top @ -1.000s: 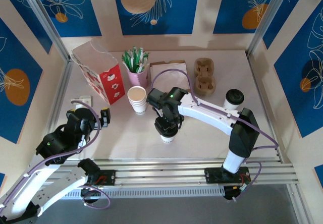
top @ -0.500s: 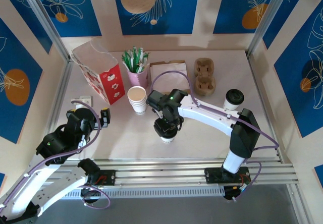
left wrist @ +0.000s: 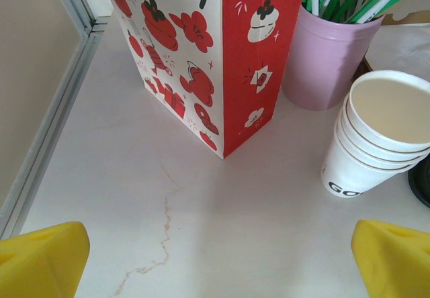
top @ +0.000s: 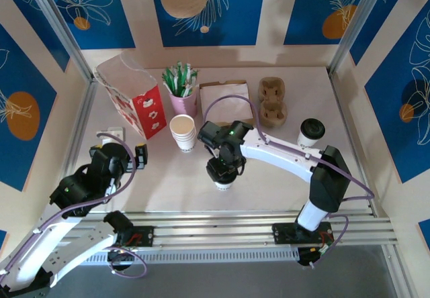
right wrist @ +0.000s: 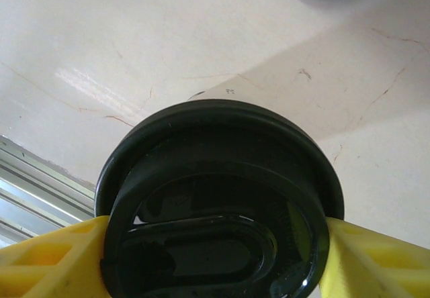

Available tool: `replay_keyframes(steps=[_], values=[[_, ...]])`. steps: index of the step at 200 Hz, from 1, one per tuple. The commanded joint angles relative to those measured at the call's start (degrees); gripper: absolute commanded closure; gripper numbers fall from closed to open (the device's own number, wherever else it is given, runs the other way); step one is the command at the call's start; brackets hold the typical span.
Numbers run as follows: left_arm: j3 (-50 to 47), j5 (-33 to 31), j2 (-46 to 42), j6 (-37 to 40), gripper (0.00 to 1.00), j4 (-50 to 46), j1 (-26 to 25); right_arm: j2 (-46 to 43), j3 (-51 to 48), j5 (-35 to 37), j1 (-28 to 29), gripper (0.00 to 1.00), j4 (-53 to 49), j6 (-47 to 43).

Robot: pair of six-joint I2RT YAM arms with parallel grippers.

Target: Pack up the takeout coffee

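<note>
One takeout coffee [top: 223, 182], a white cup with a black lid [right wrist: 222, 170], sits at the table's front middle. My right gripper [top: 222, 170] comes down over it, shut on it. Its yellow fingers [right wrist: 47, 261] press both sides just under the lid rim. Whether the cup rests on the table or hangs above it I cannot tell. A second takeout coffee [top: 311, 131] stands apart at the right. My left gripper [top: 138, 156] hovers open at the left, its yellow fingertips [left wrist: 40, 258] wide over bare table, short of the red-and-white paper bag [left wrist: 201, 56].
The paper bag [top: 131, 93] stands open at the back left. Beside it are a pink cup of green straws [top: 183, 90], a stack of lidless white cups [top: 183, 131], a napkin box [top: 225, 96] and a brown cup carrier [top: 272, 101]. Rails border the table's sides.
My right arm has shifted slightly with the coffee still in its grip, staying at nearly the same spot. The left arm has barely moved.
</note>
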Motion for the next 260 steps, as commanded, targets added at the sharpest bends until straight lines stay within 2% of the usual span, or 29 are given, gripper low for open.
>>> replay_keyframes(steps=[1, 34, 73, 126, 167, 194, 222, 260], values=[[-0.13, 0.21, 0.1, 0.85, 0.0, -0.61, 0.43, 3.17, -6.65, -1.77, -1.09, 0.32, 0.76, 2.0], [-0.21, 0.77, 0.55, 1.01, 0.0, -0.63, 0.43, 2.99, -12.36, -2.54, -1.61, 0.33, 4.04, 4.75], [-0.04, 1.14, 1.43, 1.07, 0.0, -0.78, 0.41, 4.7, -9.81, 2.54, -1.46, 0.33, -0.14, 4.56], [-0.13, 1.0, 1.12, 0.94, 0.0, -1.0, 0.41, 0.78, -5.08, 3.88, -3.8, 0.33, -3.53, 3.53], [-0.13, 1.38, 1.52, 1.2, 0.0, -0.78, 0.37, -5.24, -3.38, 5.77, -11.65, 0.33, -4.98, 2.9], [-0.13, 1.95, 1.86, 1.38, 0.0, -0.52, 0.39, -8.45, -3.36, 8.12, -19.64, 0.33, -4.8, 2.71], [-0.21, 2.54, 1.93, 1.38, 0.0, -0.34, 0.37, -9.45, -4.24, 6.29, -28.46, 0.33, -1.93, 2.07], [-0.3, 3.54, 2.29, 1.51, 0.0, -0.1, 0.43, -8.31, -3.14, 4.77, -37.17, 0.33, 1.25, 2.16]])
